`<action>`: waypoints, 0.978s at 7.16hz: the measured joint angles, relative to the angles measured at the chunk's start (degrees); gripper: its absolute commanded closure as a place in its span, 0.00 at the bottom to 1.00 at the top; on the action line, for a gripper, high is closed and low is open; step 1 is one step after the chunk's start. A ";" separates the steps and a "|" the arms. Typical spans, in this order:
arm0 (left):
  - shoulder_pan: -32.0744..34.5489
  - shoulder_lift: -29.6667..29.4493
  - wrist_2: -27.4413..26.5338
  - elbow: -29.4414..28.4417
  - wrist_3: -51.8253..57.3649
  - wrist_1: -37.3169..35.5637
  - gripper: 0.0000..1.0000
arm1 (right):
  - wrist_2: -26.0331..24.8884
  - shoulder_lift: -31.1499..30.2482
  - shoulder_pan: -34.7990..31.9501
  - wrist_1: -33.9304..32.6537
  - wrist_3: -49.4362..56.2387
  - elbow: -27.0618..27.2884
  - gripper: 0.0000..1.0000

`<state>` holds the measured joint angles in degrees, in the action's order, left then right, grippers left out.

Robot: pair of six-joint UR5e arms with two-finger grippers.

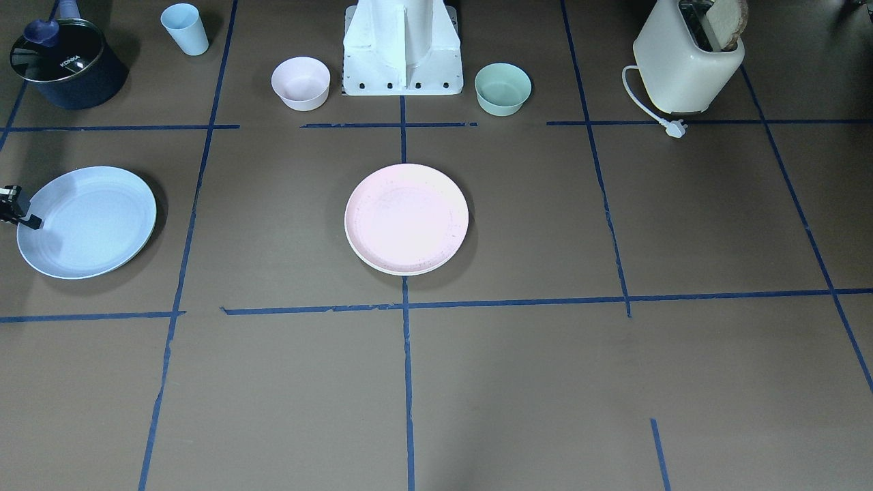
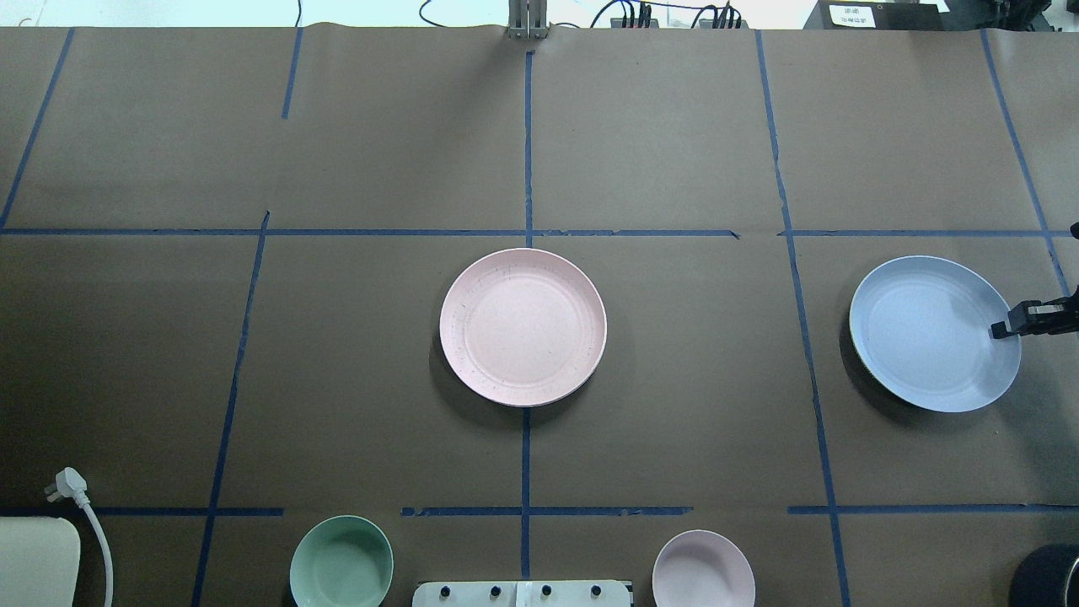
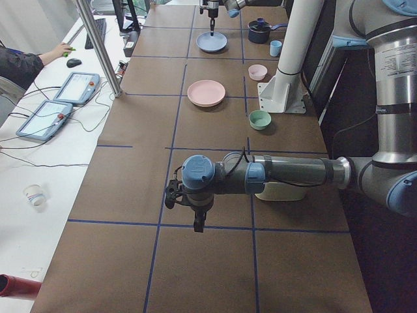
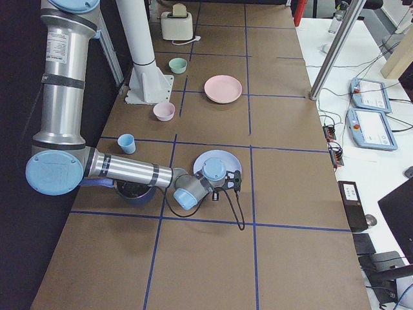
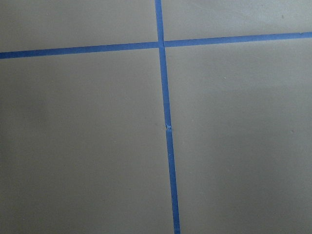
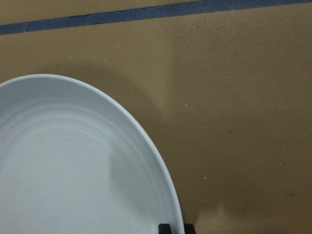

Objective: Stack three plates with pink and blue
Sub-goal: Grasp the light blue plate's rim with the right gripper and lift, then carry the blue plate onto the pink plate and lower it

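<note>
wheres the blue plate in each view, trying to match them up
Front-facing: blue plate at far left.
Overhead: plate at far right.
Exterior left: plate top centre, far end.
Exterior right: plate centre, behind near wrist.
Left wrist: not in it.
Right wrist: plate fills lower left.
Landmark: pink plate mid-table, in all four fixed views.

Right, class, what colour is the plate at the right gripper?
Pale blue; the plate shows best in the overhead view.

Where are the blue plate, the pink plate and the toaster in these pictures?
blue plate [image 2: 931, 333]: overhead view, middle of its floor.
pink plate [image 2: 523, 327]: overhead view, middle of its floor.
toaster [image 1: 685, 68]: front-facing view, its cream side wall.
</note>
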<state>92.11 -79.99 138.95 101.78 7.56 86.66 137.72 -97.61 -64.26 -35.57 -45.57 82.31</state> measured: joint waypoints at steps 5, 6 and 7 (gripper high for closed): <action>0.00 -0.02 0.00 0.00 -0.16 0.00 0.00 | -0.06 9.55 4.37 -0.58 -25.29 9.74 1.00; 0.00 -0.03 0.00 0.00 -0.17 0.00 0.00 | -3.13 13.64 8.46 -0.90 -31.67 10.48 1.00; 0.00 -0.05 0.02 0.00 -0.17 0.00 0.00 | -7.76 17.21 13.25 -2.59 -36.36 11.54 1.00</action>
<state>92.11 -80.04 138.98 101.78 7.38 86.66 129.96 -80.40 -51.01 -38.16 -81.93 93.84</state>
